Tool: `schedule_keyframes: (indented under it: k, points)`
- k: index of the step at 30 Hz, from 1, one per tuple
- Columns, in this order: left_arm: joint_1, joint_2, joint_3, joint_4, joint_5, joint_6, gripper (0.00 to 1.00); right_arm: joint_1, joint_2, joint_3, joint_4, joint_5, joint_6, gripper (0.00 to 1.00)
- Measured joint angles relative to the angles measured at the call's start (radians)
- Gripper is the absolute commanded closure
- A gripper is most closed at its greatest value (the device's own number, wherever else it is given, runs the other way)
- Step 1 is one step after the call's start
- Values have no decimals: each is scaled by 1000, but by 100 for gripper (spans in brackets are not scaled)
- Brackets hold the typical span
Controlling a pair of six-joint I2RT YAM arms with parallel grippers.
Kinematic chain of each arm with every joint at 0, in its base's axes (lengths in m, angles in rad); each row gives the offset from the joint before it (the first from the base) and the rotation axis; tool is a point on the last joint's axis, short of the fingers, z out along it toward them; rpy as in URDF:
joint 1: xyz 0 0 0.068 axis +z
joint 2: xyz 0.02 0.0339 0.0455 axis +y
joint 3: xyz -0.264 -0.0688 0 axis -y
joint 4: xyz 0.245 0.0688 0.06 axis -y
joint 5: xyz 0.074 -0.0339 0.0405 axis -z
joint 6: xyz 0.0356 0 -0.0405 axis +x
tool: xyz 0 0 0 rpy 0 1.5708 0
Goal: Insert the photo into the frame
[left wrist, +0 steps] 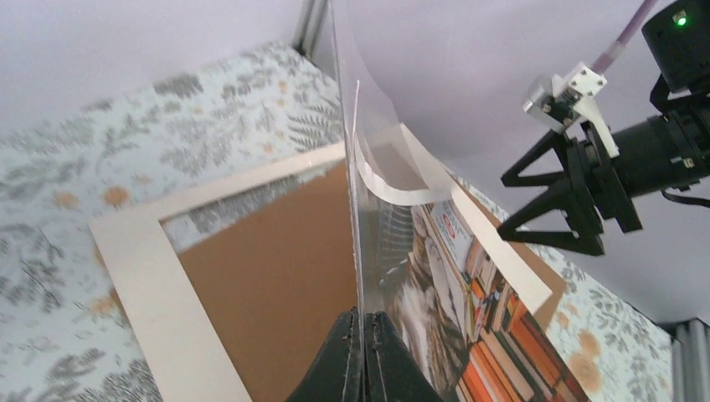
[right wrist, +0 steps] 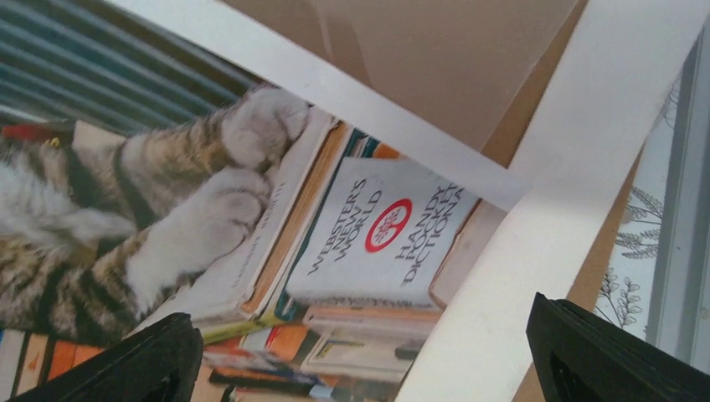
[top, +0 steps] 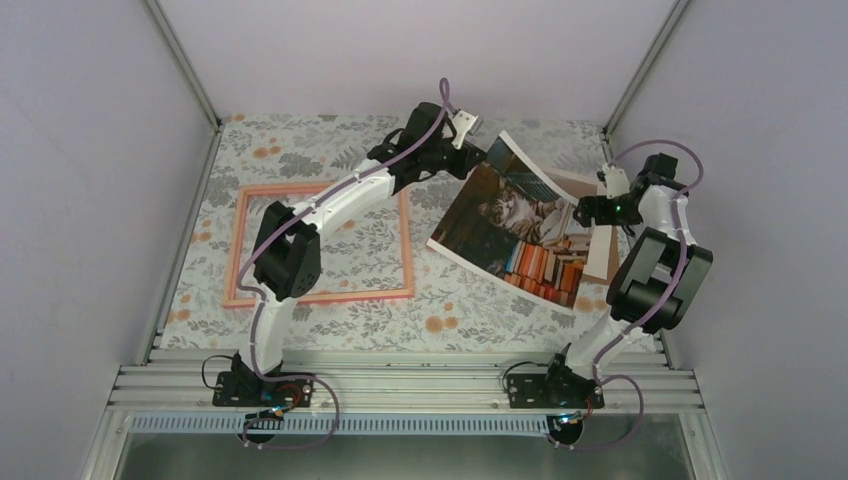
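The photo (top: 510, 235), a cat among colourful books, hangs tilted right of centre, its near edge on the table and its far corner raised and curled. My left gripper (top: 478, 152) is shut on that raised edge; in the left wrist view the sheet runs edge-on out of the closed gripper (left wrist: 366, 322). My right gripper (top: 583, 212) stands open at the photo's right side. In the right wrist view its fingers (right wrist: 142, 360) are spread wide over the print (right wrist: 251, 209), gripping nothing. The pink frame (top: 350, 294) lies flat at the left, with the left arm reaching over it.
A brown backing board (top: 600, 255) with a pale border (left wrist: 142, 285) lies under and beside the photo at the right. The enclosure's walls and a corner post (top: 625, 95) stand close behind the right gripper. A metal rail (top: 400, 385) runs along the near edge.
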Motion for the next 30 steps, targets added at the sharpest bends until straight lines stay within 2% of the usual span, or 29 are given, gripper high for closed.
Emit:
schedule_keyframes:
  k: [8, 14, 18, 26, 30]
  points:
    - [2, -11, 100, -74, -65, 13, 98, 0, -41, -28, -24, -93, -2, 4]
    - [39, -6, 150, -80, -79, -23, 98, 0, -81, -130, -29, -129, -17, 10]
    - [59, 0, 134, -79, -52, -68, 98, 10, -97, -221, -15, -146, -13, 22]
    - [71, 34, 105, -77, -53, -133, 98, 64, -96, -414, 69, -135, 5, 54]
    - [84, 49, 88, -76, -53, -149, 98, 96, -115, -436, 99, -118, -2, 66]
